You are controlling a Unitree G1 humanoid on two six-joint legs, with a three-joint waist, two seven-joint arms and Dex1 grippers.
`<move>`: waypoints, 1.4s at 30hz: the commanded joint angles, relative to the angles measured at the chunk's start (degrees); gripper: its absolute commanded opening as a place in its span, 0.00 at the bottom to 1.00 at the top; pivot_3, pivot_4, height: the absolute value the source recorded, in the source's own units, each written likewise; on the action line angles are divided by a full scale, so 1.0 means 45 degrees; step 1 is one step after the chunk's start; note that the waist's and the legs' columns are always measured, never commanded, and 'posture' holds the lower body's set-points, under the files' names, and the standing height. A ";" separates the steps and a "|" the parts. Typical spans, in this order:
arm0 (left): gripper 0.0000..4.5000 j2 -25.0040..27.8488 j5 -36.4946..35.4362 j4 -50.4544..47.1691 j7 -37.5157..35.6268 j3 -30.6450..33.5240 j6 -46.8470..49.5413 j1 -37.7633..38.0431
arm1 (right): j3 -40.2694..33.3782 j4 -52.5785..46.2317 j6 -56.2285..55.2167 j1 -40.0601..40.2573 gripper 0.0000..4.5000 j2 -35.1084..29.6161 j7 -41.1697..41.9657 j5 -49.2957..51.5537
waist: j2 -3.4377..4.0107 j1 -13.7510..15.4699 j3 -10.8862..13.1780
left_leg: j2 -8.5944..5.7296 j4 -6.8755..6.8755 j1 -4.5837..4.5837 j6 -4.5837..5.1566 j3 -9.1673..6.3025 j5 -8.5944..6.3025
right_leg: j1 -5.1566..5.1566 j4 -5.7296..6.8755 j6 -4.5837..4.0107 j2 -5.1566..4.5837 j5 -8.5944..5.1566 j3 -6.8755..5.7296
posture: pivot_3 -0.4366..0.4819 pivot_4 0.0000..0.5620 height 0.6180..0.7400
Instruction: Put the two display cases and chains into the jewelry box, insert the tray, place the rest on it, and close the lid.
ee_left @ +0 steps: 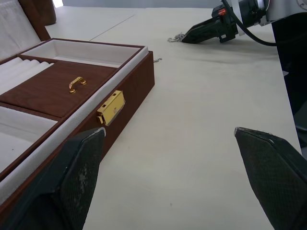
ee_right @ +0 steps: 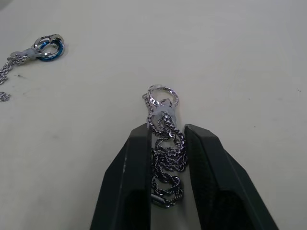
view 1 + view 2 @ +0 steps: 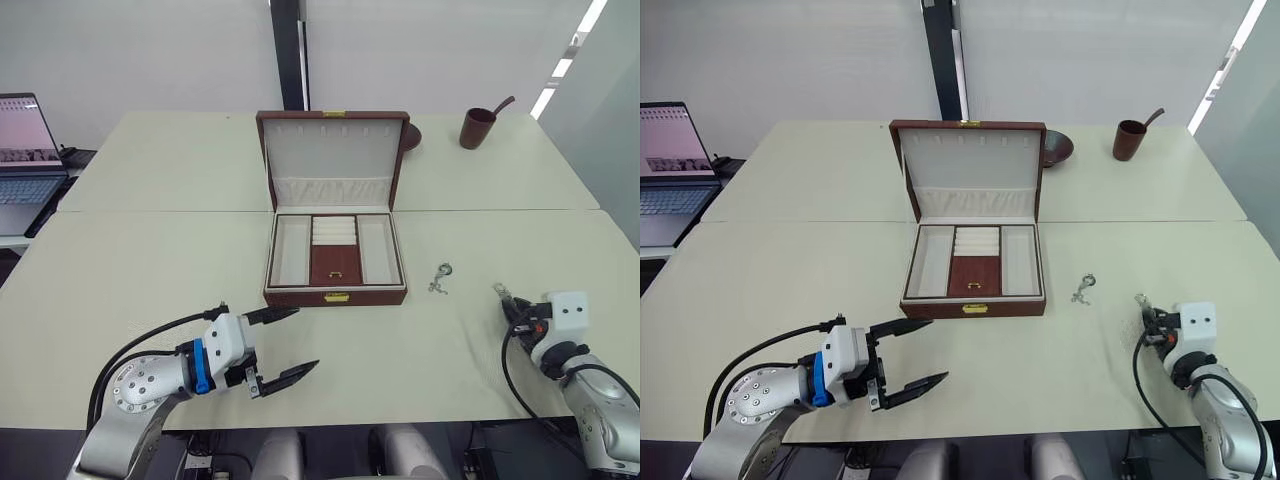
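The jewelry box (image 3: 336, 295) stands open mid-table, its lid (image 3: 333, 150) upright. The tray (image 3: 335, 263) sits inside it, gold knob (image 1: 76, 84) on its brown centre panel. One silver chain (image 3: 440, 277) lies on the table right of the box. My right gripper (image 3: 501, 292) is low at the table's right, closing on another chain (image 2: 165, 153) whose ring (image 2: 163, 96) pokes out past the fingertips. In front of the box's left corner my left gripper (image 3: 292, 343) is open and holds nothing. The display cases are out of view.
A laptop (image 3: 25, 160) sits on a side desk at the far left. A brown cup (image 3: 477, 128) with a spoon and a brown bowl (image 3: 412, 135) stand at the back right. The gold clasp (image 1: 111, 108) faces me.
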 commanded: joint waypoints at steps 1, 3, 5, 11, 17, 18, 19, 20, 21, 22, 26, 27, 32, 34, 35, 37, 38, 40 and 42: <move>1.00 -0.0127 -0.0226 -0.0369 -0.0021 -0.0168 -0.0134 0.0039 | 0.0258 0.0383 -0.0054 0.0211 0.03 0.0177 0.0113 -0.0055 | 0.0000 -0.0003 0.0000 | 0.0001 0.0000 0.0001 0.0000 0.0001 0.0000 | 0.0000 0.0000 -0.0001 0.0000 0.0000 0.0001 | 0.48 0.27 1.00; 1.00 -0.0156 -0.0255 -0.0382 -0.0018 -0.0175 -0.0146 0.0057 | 0.0200 0.0419 -0.0217 0.0183 0.00 0.0195 0.0131 -0.0038 | 0.0000 -0.0004 0.0000 | 0.0001 0.0000 0.0001 0.0000 0.0001 0.0000 | 0.0001 0.0000 -0.0001 0.0001 0.0000 0.0002 | 0.48 0.27 1.00; 1.00 -0.0186 -0.0255 -0.0402 -0.0006 -0.0200 -0.0145 0.0072 | 0.0125 0.0444 -0.0406 0.0166 0.00 0.0151 0.0204 0.0003 | 0.0000 -0.0006 0.0000 | 0.0001 0.0000 0.0002 0.0000 0.0003 0.0000 | 0.0001 0.0000 0.0000 0.0001 0.0000 0.0003 | 0.48 0.27 1.00; 1.00 -0.0304 -0.0266 -0.0337 0.0104 -0.0203 -0.0164 0.0031 | -0.0211 0.0152 -0.1156 -0.0003 0.00 -0.0145 0.0942 0.0469 | 0.0007 -0.0005 0.0004 | 0.0001 0.0000 0.0001 0.0000 0.0003 0.0000 | 0.0001 0.0000 -0.0001 0.0001 0.0000 0.0003 | 0.48 0.27 1.00; 1.00 -0.0658 -0.0457 -0.0189 0.0524 -0.0008 0.0088 -0.0091 | -0.0316 -0.1529 -0.0669 -0.0644 0.00 -0.0655 0.2487 0.2192 | 0.0088 -0.0010 0.0031 | -0.0002 0.0001 -0.0001 0.0000 0.0009 0.0000 | -0.0002 0.0001 0.0000 0.0000 0.0000 0.0010 | 0.48 0.27 1.00; 1.00 -0.0721 -0.0492 -0.0191 0.0658 0.0036 0.0147 -0.0081 | -0.0257 -0.1808 -0.0439 -0.0800 0.00 -0.0787 0.2619 0.2418 | 0.0093 -0.0011 0.0034 | -0.0002 0.0001 -0.0002 0.0000 0.0008 0.0000 | -0.0002 0.0001 0.0000 0.0000 0.0000 0.0010 | 0.48 0.27 1.00; 1.00 -0.0769 -0.0493 -0.0197 0.0768 0.0074 0.0173 -0.0062 | -0.0198 -0.2072 -0.0175 -0.0957 0.00 -0.0903 0.2714 0.2663 | 0.0095 -0.0015 0.0035 | -0.0002 0.0002 -0.0002 0.0000 0.0010 0.0000 | -0.0002 0.0002 0.0001 0.0000 0.0000 0.0010 | 0.48 0.27 1.00; 1.00 -0.0817 -0.0492 -0.0213 0.0873 0.0111 0.0198 -0.0036 | -0.0128 -0.2332 0.0092 -0.1108 0.00 -0.1016 0.2785 0.2902 | 0.0094 -0.0012 0.0034 | -0.0003 0.0002 -0.0002 0.0000 0.0011 0.0000 | -0.0003 0.0002 0.0002 0.0000 0.0001 0.0012 | 0.48 0.27 1.00; 1.00 -0.0878 -0.0501 -0.0235 0.0998 0.0164 0.0231 -0.0009 | -0.0060 -0.2603 0.0397 -0.1274 0.00 -0.1117 0.2829 0.3164 | 0.0093 -0.0008 0.0035 | -0.0003 0.0003 -0.0003 0.0000 0.0002 0.0000 | -0.0002 0.0001 0.0002 0.0000 0.0001 0.0005 | 0.48 0.27 1.00; 1.00 -0.0967 -0.0550 -0.0292 0.1214 0.0259 0.0324 0.0025 | 0.0079 -0.2960 0.0780 -0.1520 0.00 -0.1281 0.2889 0.3449 | 0.0094 0.0002 0.0035 | -0.0003 0.0002 -0.0005 0.0000 -0.0003 0.0000 | -0.0002 0.0001 0.0002 0.0001 0.0001 0.0002 | 0.48 0.27 1.00; 1.00 -0.1319 -0.0717 -0.0568 0.2104 0.0655 0.0646 0.0203 | 0.0580 -0.3971 0.2083 -0.2573 0.00 -0.1706 0.2914 0.4446 | 0.0094 -0.0008 0.0035 | -0.0005 0.0002 -0.0012 0.0000 -0.0004 0.0000 | -0.0005 0.0001 0.0002 -0.0002 0.0001 0.0002 | 0.48 0.27 1.00; 1.00 -0.1439 -0.0749 -0.0663 0.2389 0.0790 0.0712 0.0305 | 0.0832 -0.4130 0.2393 -0.2972 0.00 -0.1799 0.2915 0.4611 | 0.0094 -0.0018 0.0036 | -0.0004 0.0003 -0.0011 0.0000 -0.0003 0.0000 | -0.0005 0.0001 0.0003 -0.0001 0.0001 0.0003 | 0.48 0.27 1.00; 1.00 -0.1847 -0.0733 -0.1119 0.3281 0.1155 0.0840 0.0895 | 0.1895 -0.4282 0.3489 -0.4649 0.00 -0.1799 0.2857 0.5180 | 0.0091 -0.0004 0.0037 | -0.0002 0.0003 -0.0012 0.0000 -0.0010 0.0000 | -0.0008 0.0001 0.0003 0.0000 0.0001 -0.0004 | 0.48 0.27 1.00; 1.00 -0.2049 -0.0745 -0.1378 0.3748 0.1377 0.0906 0.1184 | 0.2494 -0.4031 0.3788 -0.5440 0.00 -0.1631 0.2980 0.5289 | 0.0088 0.0026 0.0039 | -0.0005 0.0002 -0.0016 0.0000 -0.0012 0.0000 | -0.0009 -0.0001 0.0002 -0.0001 0.0001 -0.0006 | 0.48 0.27 1.00; 1.00 -0.2203 -0.0774 -0.1592 0.4095 0.1581 0.0943 0.1439 | 0.3035 -0.3737 0.3919 -0.6045 0.00 -0.1414 0.3086 0.5222 | 0.0084 0.0018 0.0042 | -0.0008 0.0003 -0.0020 0.0000 -0.0013 0.0000 | -0.0009 -0.0001 0.0002 -0.0004 0.0002 -0.0008 | 0.48 0.27 1.00; 1.00 -0.2484 -0.0936 -0.1951 0.4640 0.1860 0.1110 0.1809 | 0.3816 -0.3144 0.3971 -0.6894 0.00 -0.1043 0.3226 0.4920 | 0.0081 -0.0041 0.0044 | -0.0006 0.0008 -0.0017 0.0000 0.0002 0.0000 | -0.0018 0.0000 0.0005 -0.0006 0.0005 0.0005 | 0.48 0.27 1.00; 1.00 -0.2591 -0.1020 -0.2090 0.4819 0.1938 0.1218 0.1930 | 0.4057 -0.2905 0.3959 -0.7149 0.00 -0.0917 0.3297 0.4801 | 0.0081 -0.0045 0.0043 | -0.0002 0.0008 -0.0015 0.0000 0.0001 0.0000 | -0.0017 0.0002 0.0005 -0.0005 0.0005 0.0004 | 0.48 0.27 1.00; 1.00 -0.2703 -0.0918 -0.2408 0.5084 0.2048 0.1217 0.2338 | 0.4644 -0.2367 0.3898 -0.7728 0.00 -0.0594 0.3402 0.4482 | 0.0082 -0.0021 0.0043 | 0.0001 0.0004 -0.0016 0.0000 -0.0014 0.0000 | -0.0017 0.0003 0.0003 -0.0001 0.0004 -0.0009 | 0.48 0.27 1.00; 1.00 -0.2817 -0.0924 -0.2705 0.5384 0.2190 0.1246 0.2680 | 0.5097 -0.1930 0.3814 -0.8207 0.00 -0.0267 0.3542 0.4250 | 0.0081 -0.0005 0.0045 | 0.0000 0.0003 -0.0021 0.0000 -0.0013 0.0000 | -0.0021 0.0001 0.0002 -0.0001 0.0004 -0.0010 | 0.48 0.27 1.00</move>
